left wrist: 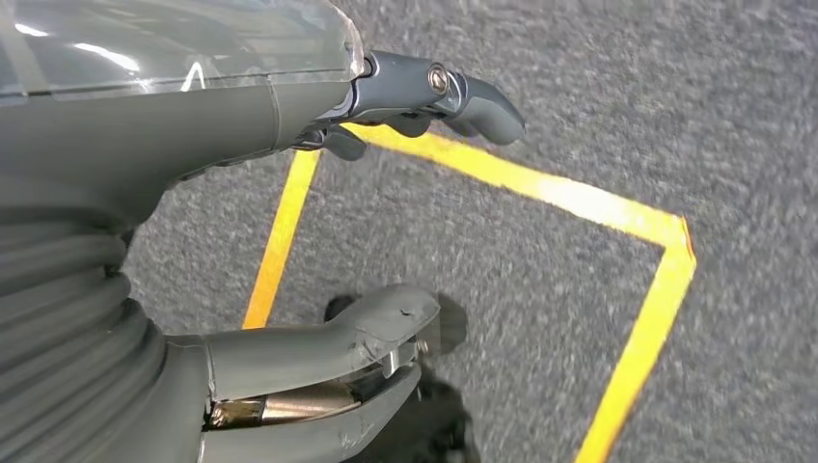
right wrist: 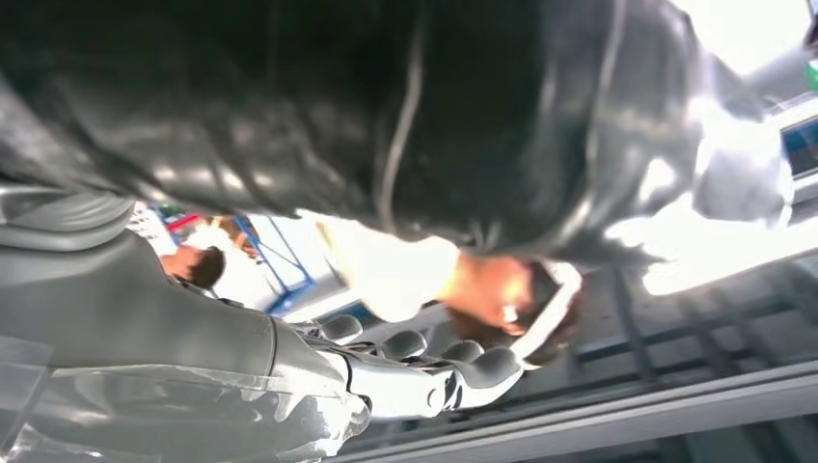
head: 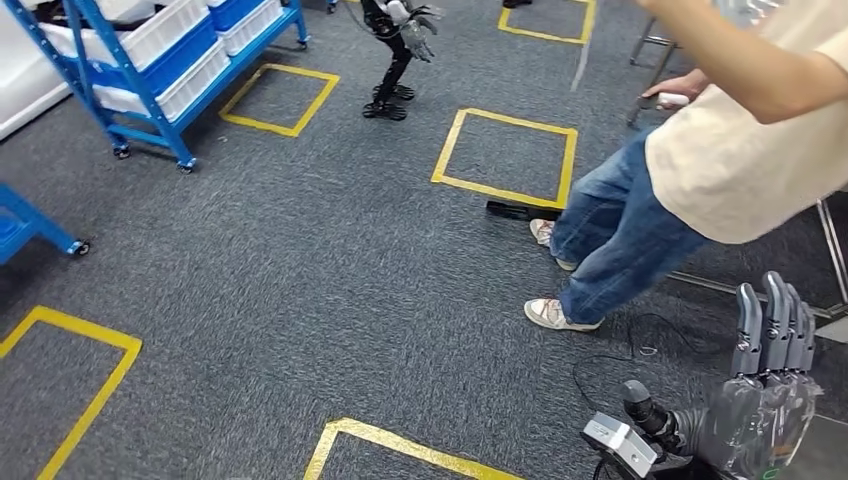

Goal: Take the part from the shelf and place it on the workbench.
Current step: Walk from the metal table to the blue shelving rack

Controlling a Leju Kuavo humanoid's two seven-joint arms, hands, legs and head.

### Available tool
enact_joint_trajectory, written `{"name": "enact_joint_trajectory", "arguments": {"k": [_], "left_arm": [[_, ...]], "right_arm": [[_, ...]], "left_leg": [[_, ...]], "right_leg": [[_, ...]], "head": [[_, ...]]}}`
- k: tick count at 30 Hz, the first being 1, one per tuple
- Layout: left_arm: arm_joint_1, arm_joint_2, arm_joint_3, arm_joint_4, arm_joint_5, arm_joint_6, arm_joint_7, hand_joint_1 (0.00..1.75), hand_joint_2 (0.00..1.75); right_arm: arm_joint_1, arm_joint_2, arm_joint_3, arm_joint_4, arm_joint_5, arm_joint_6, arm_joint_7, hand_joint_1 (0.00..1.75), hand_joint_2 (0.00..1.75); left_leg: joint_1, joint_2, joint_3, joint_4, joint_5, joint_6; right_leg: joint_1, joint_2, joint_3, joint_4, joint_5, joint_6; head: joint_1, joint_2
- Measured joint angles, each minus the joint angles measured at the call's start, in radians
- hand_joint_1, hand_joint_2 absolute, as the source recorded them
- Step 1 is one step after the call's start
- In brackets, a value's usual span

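Right hand [head: 765,400] raised w/ fingers [head: 775,325] straight, pressed together, holding nothing. Left hand [left wrist: 241,241] over floor tape [left wrist: 579,198], fingers apart, empty. Blue shelf [head: 150,60] far off; person [head: 700,160] nearby.

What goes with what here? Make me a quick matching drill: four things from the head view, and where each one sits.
Things:
1. blue shelf rack
2. right hand
3. person in jeans
4. small dark robot

Places:
A. right side, standing on the carpet
B. top left
C. bottom right corner
D. top middle, between two yellow squares

Pairs: 1-B, 2-C, 3-A, 4-D
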Motion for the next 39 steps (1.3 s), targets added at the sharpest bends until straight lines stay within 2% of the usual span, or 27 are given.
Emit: {"name": "enact_joint_trajectory", "arguments": {"k": [1, 3, 5, 7, 8, 9, 10, 12, 14, 16, 17, 19, 20, 22, 23, 24, 25, 26, 28, 29, 31, 32, 34, 36, 37, 38, 39], "left_arm": [[0.002, 0.000, 0.000, 0.000, 0.000, 0.000, 0.000, 0.00, 1.75], [0.004, 0.000, 0.000, 0.000, 0.000, 0.001, 0.000, 0.00, 1.75], [0.003, 0.000, 0.000, 0.000, 0.000, 0.001, 0.000, 0.00, 1.75], [0.001, 0.000, 0.000, 0.000, 0.000, 0.001, 0.000, 0.00, 1.75], [0.001, 0.000, 0.000, 0.000, 0.000, 0.001, 0.000, 0.00, 1.75], [0.001, 0.000, 0.000, 0.000, 0.000, 0.001, 0.000, 0.00, 1.75], [0.001, 0.000, 0.000, 0.000, 0.000, 0.001, 0.000, 0.00, 1.75], [0.001, -0.002, 0.000, 0.000, 0.000, 0.001, 0.000, 0.00, 1.75], [0.000, -0.003, 0.000, 0.000, 0.000, 0.002, 0.000, 0.00, 1.75], [0.001, -0.003, 0.001, 0.000, 0.000, 0.003, 0.000, 0.00, 1.75], [0.003, -0.002, 0.001, 0.000, 0.000, 0.004, 0.000, 0.00, 1.75], [0.003, -0.001, 0.001, 0.000, 0.001, 0.005, 0.000, 0.00, 1.75], [0.002, -0.002, 0.001, 0.000, 0.001, 0.006, 0.000, 0.00, 1.75], [-0.001, -0.002, 0.001, 0.000, 0.001, 0.007, 0.000, 0.00, 1.75], [0.000, -0.002, 0.001, 0.000, 0.001, 0.007, 0.000, 0.00, 1.75], [0.001, -0.002, 0.001, 0.000, 0.001, 0.008, 0.000, 0.00, 1.75], [0.002, -0.001, 0.001, 0.000, 0.001, 0.008, 0.000, 0.00, 1.75], [0.003, -0.001, 0.001, 0.000, 0.001, 0.008, 0.000, 0.00, 1.75], [0.001, 0.000, 0.001, 0.000, 0.001, 0.009, -0.001, 0.00, 1.75], [0.000, 0.000, 0.001, 0.000, 0.001, 0.010, -0.001, 0.00, 1.75], [0.001, 0.000, 0.002, 0.000, 0.001, 0.010, -0.001, 0.00, 1.75], [0.003, 0.000, 0.002, 0.000, 0.001, 0.010, -0.001, 0.00, 1.75], [0.005, 0.000, 0.002, 0.000, 0.001, 0.010, -0.002, 0.00, 1.75], [0.003, 0.000, 0.002, 0.000, 0.001, 0.010, -0.002, 0.00, 1.75], [0.002, 0.000, 0.002, 0.000, 0.000, 0.010, -0.002, 0.00, 1.75], [0.002, 0.000, 0.002, 0.000, 0.000, 0.010, -0.002, 0.00, 1.75], [0.003, 0.000, 0.002, 0.000, 0.000, 0.010, -0.002, 0.00, 1.75]], "right_arm": [[-0.001, 0.000, 0.001, 0.000, 0.000, 0.000, 0.000, 0.00, 0.00], [-0.004, -0.001, 0.002, 0.000, -0.001, 0.000, 0.000, 0.00, 0.00], [-0.004, -0.001, 0.003, 0.000, -0.002, 0.000, 0.000, 0.00, 0.00], [-0.002, -0.002, 0.004, 0.001, -0.005, 0.000, 0.000, 0.00, 0.00], [-0.002, -0.002, 0.004, 0.001, -0.006, 0.000, -0.001, 0.00, 0.00], [-0.002, -0.002, 0.004, 0.002, -0.009, 0.000, -0.002, 0.00, 0.00], [-0.002, -0.002, 0.004, 0.002, -0.011, 0.000, -0.003, 0.00, 0.00], [-0.002, -0.001, 0.004, 0.002, -0.013, 0.000, -0.004, 0.00, 0.00], [-0.003, -0.001, 0.004, 0.002, -0.015, 0.000, -0.005, 0.00, 0.00], [-0.005, -0.001, 0.004, 0.002, -0.016, 0.000, -0.006, 0.00, 0.00], [-0.007, -0.001, 0.005, 0.002, -0.017, 0.000, -0.007, 0.00, 0.00], [-0.008, -0.001, 0.006, 0.002, -0.017, 0.000, -0.007, 0.00, 0.00], [-0.008, -0.001, 0.006, 0.002, -0.018, 0.000, -0.007, 0.00, 0.00], [-0.007, -0.001, 0.007, 0.003, -0.018, 0.000, -0.008, 0.00, 0.00], [-0.007, -0.001, 0.007, 0.003, -0.018, 0.000, -0.008, 0.00, 0.00], [-0.008, -0.001, 0.007, 0.003, -0.019, 0.000, -0.008, 0.00, 0.00], [-0.008, -0.001, 0.007, 0.003, -0.019, 0.000, -0.008, 0.00, 0.00], [-0.008, -0.001, 0.007, 0.003, -0.020, 0.000, -0.008, 0.00, 0.00], [-0.009, -0.001, 0.007, 0.003, -0.021, 0.000, -0.010, 0.00, 0.00], [-0.009, -0.001, 0.007, 0.003, -0.022, 0.000, -0.011, 0.00, 0.00], [-0.010, -0.001, 0.007, 0.003, -0.023, 0.000, -0.013, 0.00, 0.00], [-0.011, -0.001, 0.007, 0.003, -0.023, 0.000, -0.013, 0.00, 0.00], [-0.012, -0.001, 0.008, 0.003, -0.024, 0.000, -0.014, 0.00, 0.00], [-0.010, -0.001, 0.008, 0.003, -0.026, 0.000, -0.014, 0.00, 0.00], [-0.009, -0.001, 0.008, 0.004, -0.027, 0.000, -0.014, 0.00, 0.00], [-0.009, -0.001, 0.008, 0.005, -0.028, 0.000, -0.014, 0.00, 0.00], [-0.009, -0.001, 0.008, 0.006, -0.029, 0.000, -0.014, 0.00, 0.00]], "left_leg": [[0.001, -0.013, 0.000, -0.003, 0.002, 0.006], [0.004, -0.035, 0.002, -0.011, 0.008, 0.019], [0.005, -0.056, 0.003, -0.015, 0.012, 0.027], [0.003, -0.083, 0.002, -0.014, 0.013, 0.031], [0.002, -0.098, 0.002, -0.013, 0.013, 0.031], [0.002, -0.113, 0.004, -0.011, 0.012, 0.031], [0.002, -0.128, 0.006, -0.010, 0.012, 0.031], [0.001, -0.156, 0.006, -0.007, 0.010, 0.028], [0.004, -0.181, -0.003, -0.003, 0.013, 0.018], [0.009, -0.204, -0.012, -0.006, 0.019, 0.002], [0.008, -0.194, -0.015, -0.003, 0.017, -0.004], [0.004, -0.140, -0.038, 0.045, -0.015, -0.013], [0.004, -0.107, -0.063, 0.097, -0.045, -0.017], [0.008, -0.080, -0.122, 0.217, -0.098, -0.022], [0.009, -0.076, -0.136, 0.250, -0.104, -0.024], [0.009, -0.072, -0.131, 0.244, -0.091, -0.025], [0.009, -0.067, -0.105, 0.201, -0.064, -0.024], [0.008, -0.053, -0.066, 0.132, -0.032, -0.021], [0.000, -0.017, -0.001, 0.016, 0.003, -0.009], [-0.004, -0.007, 0.011, -0.009, 0.006, -0.004], [-0.006, -0.021, 0.008, -0.017, 0.007, 0.005], [-0.004, -0.031, 0.009, -0.021, 0.010, 0.010], [0.001, -0.050, 0.014, -0.031, 0.018, 0.022], [0.002, -0.069, 0.012, -0.032, 0.023, 0.028], [0.002, -0.080, 0.010, -0.032, 0.024, 0.029], [0.001, -0.093, 0.008, -0.030, 0.024, 0.029], [0.000, -0.107, 0.007, -0.029, 0.024, 0.029]], "right_leg": [[-0.001, -0.006, 0.002, -0.001, -0.003, 0.005], [-0.007, 0.030, -0.005, 0.026, -0.029, 0.016], [-0.011, 0.093, -0.052, 0.126, -0.088, 0.020], [-0.011, 0.117, -0.115, 0.244, -0.130, 0.019], [-0.011, 0.120, -0.131, 0.268, -0.125, 0.018], [-0.011, 0.123, -0.129, 0.253, -0.098, 0.015], [-0.011, 0.131, -0.112, 0.205, -0.058, 0.011], [-0.012, 0.179, -0.065, 0.083, 0.008, 0.000], [-0.011, 0.216, -0.045, 0.024, 0.023, -0.007], [-0.011, 0.202, -0.041, 0.012, 0.023, -0.013], [-0.013, 0.189, -0.037, 0.005, 0.027, -0.018], [-0.017, 0.158, -0.028, -0.008, 0.032, -0.027], [-0.015, 0.141, -0.026, -0.009, 0.032, -0.030], [-0.011, 0.107, -0.026, -0.008, 0.030, -0.034], [-0.010, 0.090, -0.025, -0.007, 0.029, -0.034], [-0.009, 0.075, -0.025, -0.006, 0.027, -0.034], [-0.009, 0.061, -0.024, -0.005, 0.026, -0.033], [-0.008, 0.049, -0.023, -0.004, 0.024, -0.031], [-0.004, 0.028, -0.019, -0.002, 0.019, -0.023], [-0.002, 0.019, -0.017, -0.001, 0.018, -0.019], [0.000, 0.003, -0.013, -0.002, 0.016, -0.010], [-0.002, 0.004, -0.010, -0.001, 0.012, -0.004], [-0.005, 0.046, -0.023, 0.038, -0.022, 0.006], [-0.006, 0.100, -0.076, 0.151, -0.087, 0.009], [-0.006, 0.112, -0.107, 0.214, -0.113, 0.008], [-0.006, 0.117, -0.129, 0.255, -0.121, 0.008], [-0.006, 0.120, -0.135, 0.263, -0.110, 0.006]], "head": [[0.000, 0.000], [0.000, 0.000], [0.001, 0.000], [0.001, 0.000], [0.001, 0.000], [0.001, 0.000], [0.001, 0.000], [0.001, 0.000], [0.001, 0.000], [0.001, 0.000], [0.001, 0.000], [-0.002, 0.000], [-0.003, 0.000], [-0.004, 0.000], [-0.004, 0.000], [-0.004, 0.000], [-0.004, 0.000], [-0.004, 0.000], [-0.004, 0.000], [-0.004, 0.000], [-0.003, 0.000], [-0.003, 0.000], [-0.003, 0.000], [-0.003, 0.000], [-0.003, 0.000], [-0.003, 0.000], [-0.003, 0.000]]}}
